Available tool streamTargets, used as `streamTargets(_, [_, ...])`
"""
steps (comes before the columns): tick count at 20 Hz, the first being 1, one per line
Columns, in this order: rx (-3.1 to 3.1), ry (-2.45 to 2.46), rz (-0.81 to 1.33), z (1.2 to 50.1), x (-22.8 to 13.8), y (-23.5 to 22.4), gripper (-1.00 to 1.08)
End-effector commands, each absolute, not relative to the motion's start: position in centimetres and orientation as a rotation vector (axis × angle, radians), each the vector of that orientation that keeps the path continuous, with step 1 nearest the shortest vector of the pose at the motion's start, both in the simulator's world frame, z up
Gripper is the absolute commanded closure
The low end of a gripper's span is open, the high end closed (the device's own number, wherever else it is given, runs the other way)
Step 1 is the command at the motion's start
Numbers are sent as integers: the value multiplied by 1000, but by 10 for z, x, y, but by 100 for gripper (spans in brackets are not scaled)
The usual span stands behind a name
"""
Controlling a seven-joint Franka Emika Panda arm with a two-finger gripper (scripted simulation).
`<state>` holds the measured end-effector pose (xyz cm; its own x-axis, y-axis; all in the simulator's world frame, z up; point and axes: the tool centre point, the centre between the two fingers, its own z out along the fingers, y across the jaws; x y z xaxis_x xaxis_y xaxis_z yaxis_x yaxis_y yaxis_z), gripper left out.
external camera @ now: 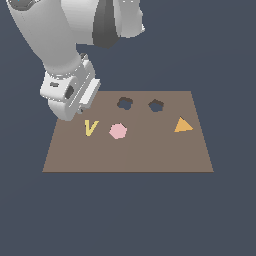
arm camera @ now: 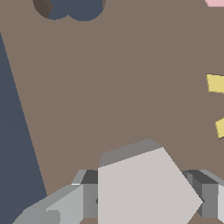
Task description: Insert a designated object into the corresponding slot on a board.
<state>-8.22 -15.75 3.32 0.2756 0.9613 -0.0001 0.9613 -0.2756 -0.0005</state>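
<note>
I see the gripper (arm camera: 144,205) clamped on the small pale grey pentagonal block (arm camera: 144,192), held above the flat brown rectangular board (external camera: 150,150) near its corner beside the yellow V piece (external camera: 90,127). The block is chunky with no clear long axis, one corner pointing sideways toward a finger (arm camera: 210,197). The dark pentagon-shaped slot (external camera: 156,105) lies well apart from the V, past the pink hexagon (external camera: 118,131).
</note>
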Motion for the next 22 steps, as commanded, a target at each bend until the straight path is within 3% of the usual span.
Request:
streamTargets(1, [-2490,-1916,0,34,-79,-156,108])
streamTargets(13, [-2199,-2245,-1,35,-45,-135,108])
streamTargets(22, [-1702,-2642,-1,36,-8,-89,108])
